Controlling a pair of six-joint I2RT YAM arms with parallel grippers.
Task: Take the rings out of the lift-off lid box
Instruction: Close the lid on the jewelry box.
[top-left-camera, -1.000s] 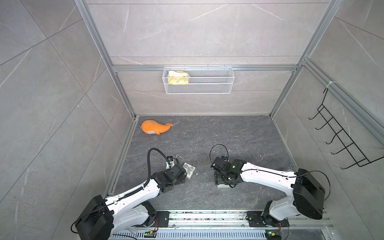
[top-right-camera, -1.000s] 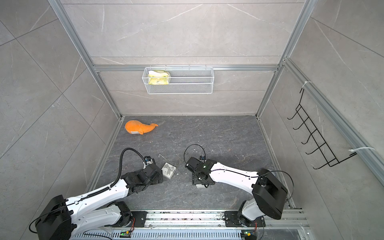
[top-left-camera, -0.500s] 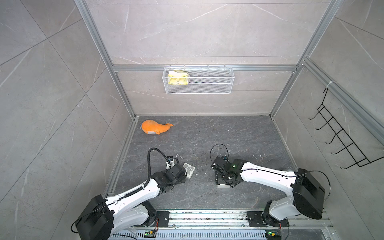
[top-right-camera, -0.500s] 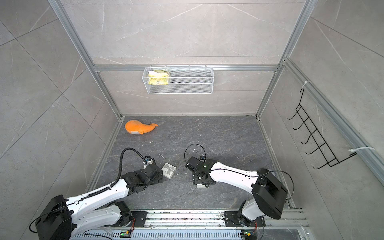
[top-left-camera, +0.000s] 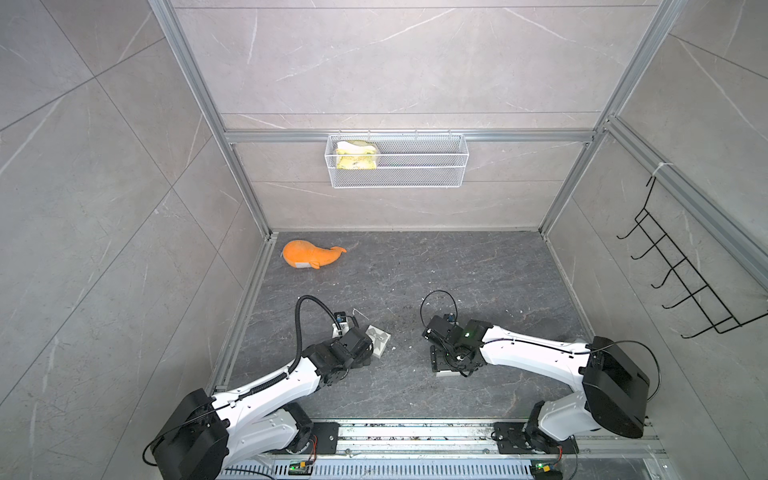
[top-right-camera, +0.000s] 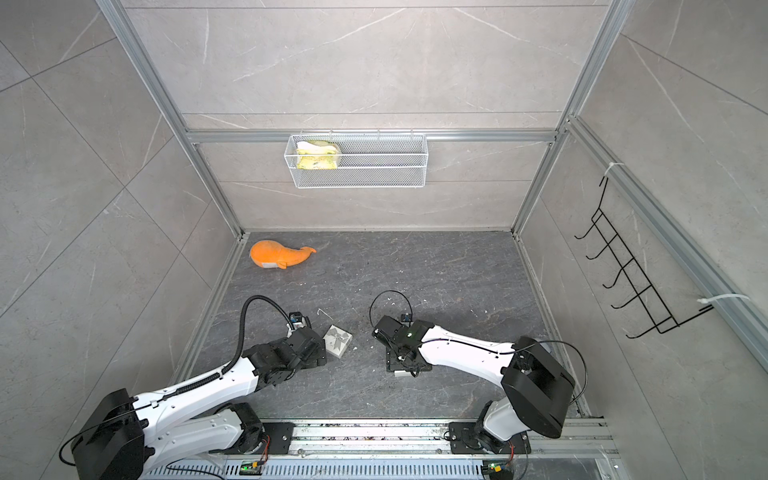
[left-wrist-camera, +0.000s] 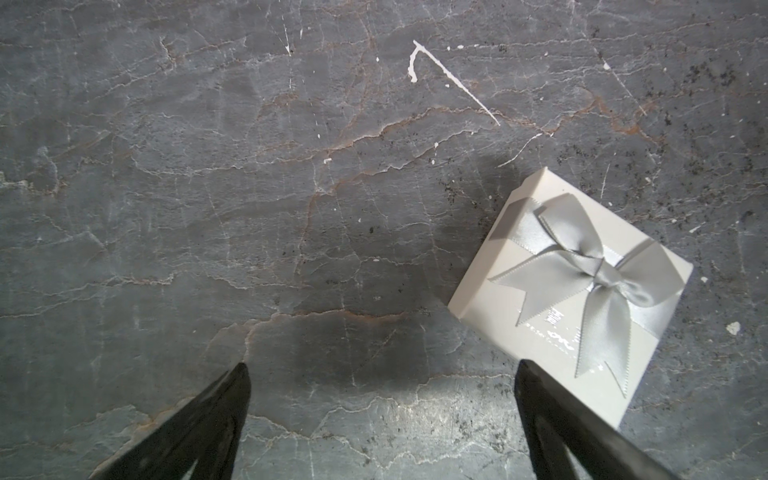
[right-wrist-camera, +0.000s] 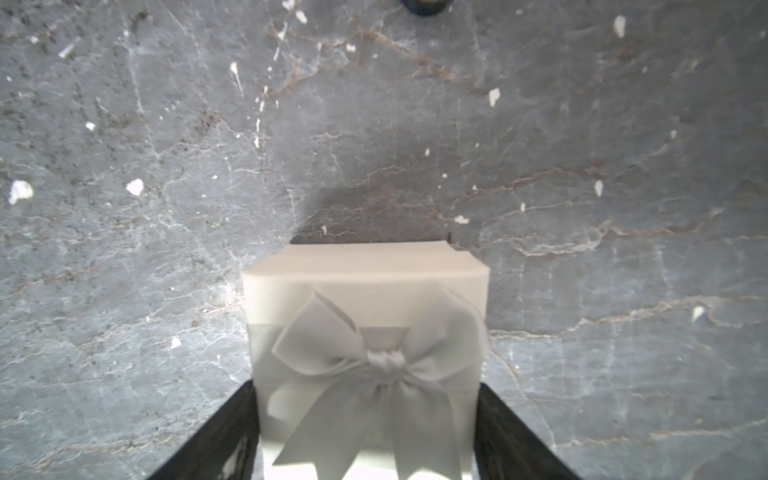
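The lift-off lid box (right-wrist-camera: 365, 286), white with a pale bow on its lid, sits on the dark floor between the black fingers (right-wrist-camera: 232, 432) of my right gripper (right-wrist-camera: 365, 386), which is shut on its two sides. In both top views only a white sliver of the box (top-left-camera: 446, 372) (top-right-camera: 401, 373) shows under that right gripper (top-left-camera: 448, 360). The rings are hidden. A second white box with a grey bow (left-wrist-camera: 582, 286) (top-left-camera: 379, 338) lies beside one finger of my left gripper (left-wrist-camera: 382, 365), which stands wide open over bare floor.
An orange plush whale (top-left-camera: 309, 255) lies at the back left of the floor. A wire basket (top-left-camera: 397, 162) holding a yellow sponge hangs on the back wall, and a black hook rack (top-left-camera: 681, 274) on the right wall. White specks dot the floor.
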